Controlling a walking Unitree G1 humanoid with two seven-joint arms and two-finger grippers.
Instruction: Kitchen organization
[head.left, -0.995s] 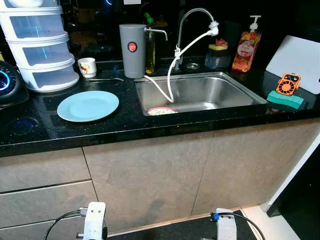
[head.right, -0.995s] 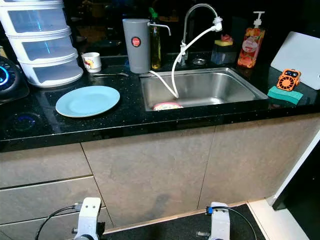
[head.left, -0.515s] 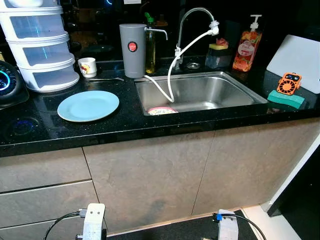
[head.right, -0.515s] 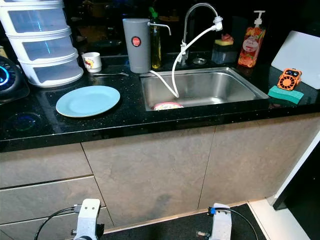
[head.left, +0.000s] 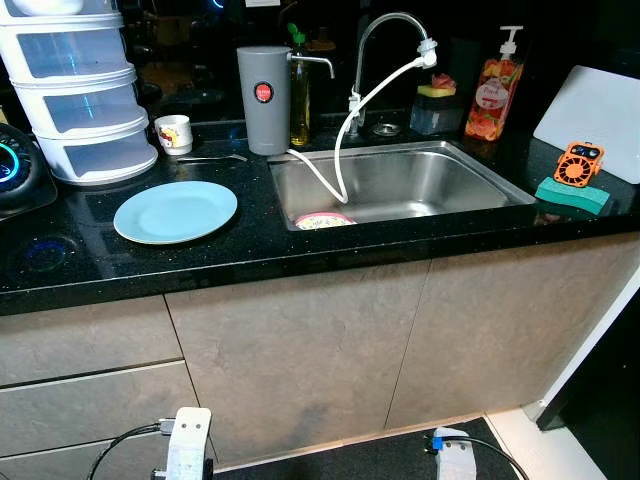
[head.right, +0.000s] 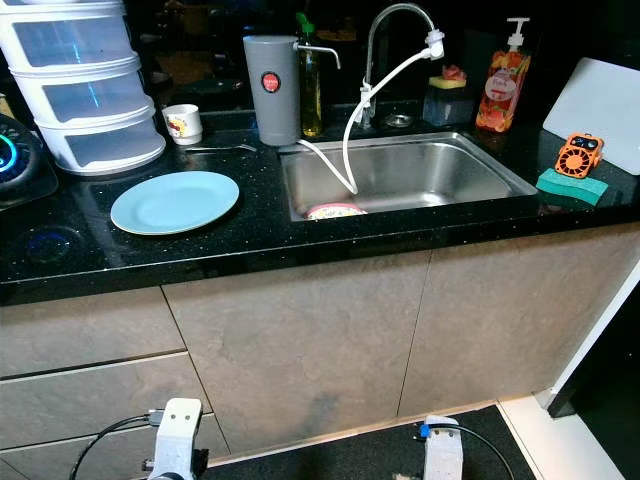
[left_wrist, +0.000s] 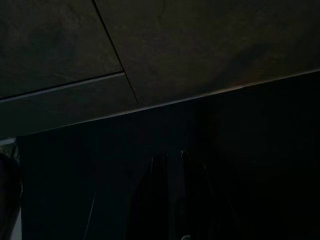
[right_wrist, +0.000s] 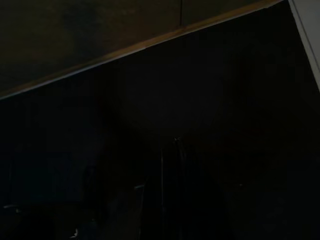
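Black speckled counter (head.left: 250, 255) runs across the upper half of the head views, beige cabinet fronts (head.left: 300, 350) below it.

Light blue plate (head.left: 176, 211) lies flat on the counter, left of centre, well apart from the sink (head.left: 400, 185). Steel sink sits centre-right. A small pink-rimmed dish (head.left: 323, 221) lies at its near left corner. A white hose (head.left: 345, 140) loops from the tap spout down into the basin; the curved tap (head.left: 385, 40) stands behind the sink.

Upper left of frame: white stack of drawers (head.left: 80, 90), with a small white cup (head.left: 175, 133) just beside it on the right. A spoon (head.left: 210, 158) lies in front of the cup. A grey canister with a red dot (head.left: 264, 100) stands at the sink's back left corner, a green-yellow bottle (head.left: 300, 95) just behind it.

Upper right: orange soap pump bottle (head.left: 496, 90), a small container with a sponge (head.left: 435, 105) beside the tap, a white board (head.left: 592, 125) leaning at the far right, and an orange gadget on a green sponge (head.left: 572, 185) on the counter right of the sink. A dark appliance with a blue light (head.left: 15, 170) at the left edge.

Both arms hang low at the bottom edge of the head views: left wrist (head.left: 188, 445) at lower left, right wrist (head.left: 455, 460) at lower right, in front of the cabinets. Wrist views very dark. Left gripper (left_wrist: 170, 200): fingers dimly seen, close together, holding nothing. Right gripper (right_wrist: 167, 195): fingers seem close together too, nothing held.
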